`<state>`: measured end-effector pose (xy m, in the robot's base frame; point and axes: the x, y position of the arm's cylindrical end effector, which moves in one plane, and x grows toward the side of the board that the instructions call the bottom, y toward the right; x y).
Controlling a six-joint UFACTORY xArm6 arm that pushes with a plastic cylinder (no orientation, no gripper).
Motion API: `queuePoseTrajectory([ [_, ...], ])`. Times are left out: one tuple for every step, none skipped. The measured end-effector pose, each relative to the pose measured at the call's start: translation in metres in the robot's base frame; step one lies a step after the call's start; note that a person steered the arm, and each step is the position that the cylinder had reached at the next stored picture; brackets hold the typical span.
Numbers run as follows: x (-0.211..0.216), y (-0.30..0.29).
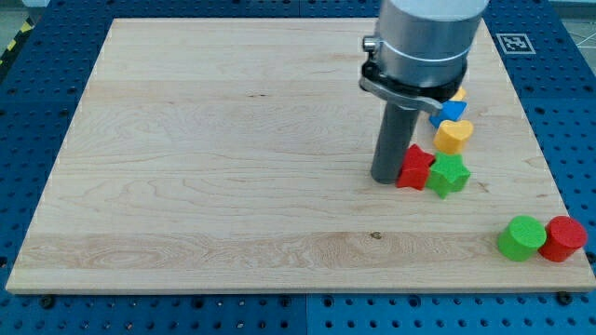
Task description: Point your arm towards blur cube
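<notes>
My tip (386, 179) rests on the wooden board (233, 158), touching or nearly touching the left side of a red star block (415, 167). A green star block (449, 174) sits against the red star's right. The blue block (451, 111) lies up and to the right of my tip, mostly in view beside the arm's grey body; its shape is hard to make out. A yellow heart-shaped block (453, 135) lies just below the blue one. A sliver of another yellow block (458, 95) shows above the blue one.
A green cylinder (521, 238) and a red cylinder (564, 238) stand side by side near the board's bottom right corner. The board lies on a blue perforated table (28, 140). A marker tag (513, 42) sits at the top right.
</notes>
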<state>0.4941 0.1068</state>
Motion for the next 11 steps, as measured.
queuePoseTrajectory([
  [-0.001, 0.022],
  [-0.001, 0.049],
  [-0.001, 0.078],
  [-0.001, 0.08],
  [-0.001, 0.051],
  [-0.046, 0.008],
  [-0.133, -0.008],
  [-0.2, 0.008],
  [-0.226, 0.056],
  [-0.225, 0.071],
  [-0.213, 0.075],
])
